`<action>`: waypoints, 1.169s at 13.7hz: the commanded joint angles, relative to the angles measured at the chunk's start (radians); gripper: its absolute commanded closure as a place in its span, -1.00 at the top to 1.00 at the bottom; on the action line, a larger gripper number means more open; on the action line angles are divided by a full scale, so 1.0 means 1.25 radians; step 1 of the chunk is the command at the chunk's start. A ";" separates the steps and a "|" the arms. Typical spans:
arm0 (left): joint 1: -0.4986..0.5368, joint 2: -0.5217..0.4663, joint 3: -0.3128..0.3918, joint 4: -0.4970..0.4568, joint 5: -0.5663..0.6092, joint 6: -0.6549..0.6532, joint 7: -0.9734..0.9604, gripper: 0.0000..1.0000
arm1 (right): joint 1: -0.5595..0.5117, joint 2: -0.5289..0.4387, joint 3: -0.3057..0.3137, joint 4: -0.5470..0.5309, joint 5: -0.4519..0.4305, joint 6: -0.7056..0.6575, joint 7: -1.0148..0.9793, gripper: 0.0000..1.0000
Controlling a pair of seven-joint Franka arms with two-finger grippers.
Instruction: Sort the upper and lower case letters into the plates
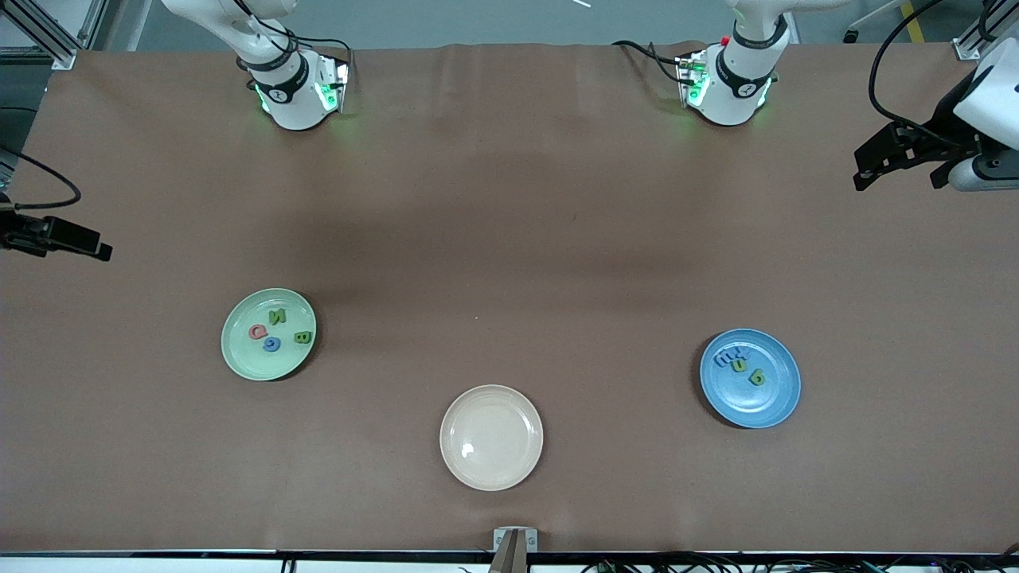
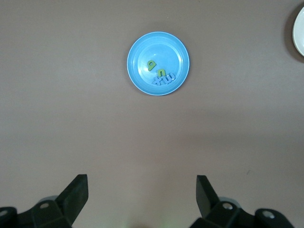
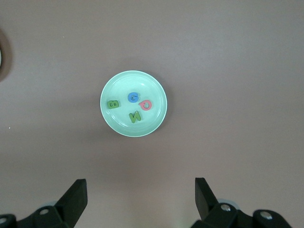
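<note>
Both grippers, left gripper [image 2: 142,199] and right gripper [image 3: 141,199], hang open, holding nothing. Letters [image 1: 279,333] look light and soft; pinch their edges.

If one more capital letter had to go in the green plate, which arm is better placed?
Right. The right gripper hangs open above the green plate; the left gripper, also open, is over the blue plate at the left arm's end.

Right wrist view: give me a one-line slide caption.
Open right pincer above the mint green plate holding four letters.
</note>
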 commanded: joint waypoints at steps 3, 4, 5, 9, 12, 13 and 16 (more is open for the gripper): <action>0.001 -0.016 0.007 0.000 -0.006 -0.012 0.020 1.00 | -0.005 -0.096 0.032 -0.101 -0.028 0.040 0.018 1.00; 0.001 -0.016 0.007 0.000 -0.006 -0.012 0.020 1.00 | -0.004 -0.100 0.039 -0.101 -0.032 0.039 0.018 1.00; 0.001 -0.015 0.007 0.005 -0.006 -0.012 0.022 1.00 | -0.006 -0.109 0.044 -0.102 -0.033 0.035 0.018 1.00; 0.003 -0.006 0.007 0.026 0.000 -0.018 0.014 1.00 | -0.043 -0.134 0.091 -0.129 -0.034 0.043 0.018 1.00; 0.003 -0.006 0.007 0.026 0.002 -0.018 0.014 1.00 | -0.042 -0.134 0.092 -0.135 -0.034 0.049 0.029 1.00; 0.001 -0.005 0.007 0.026 0.002 -0.018 0.014 1.00 | -0.040 -0.138 0.092 -0.142 -0.034 0.052 0.029 1.00; 0.003 -0.004 0.007 0.026 0.005 -0.026 0.017 1.00 | -0.039 -0.153 0.092 -0.170 -0.034 0.068 0.029 1.00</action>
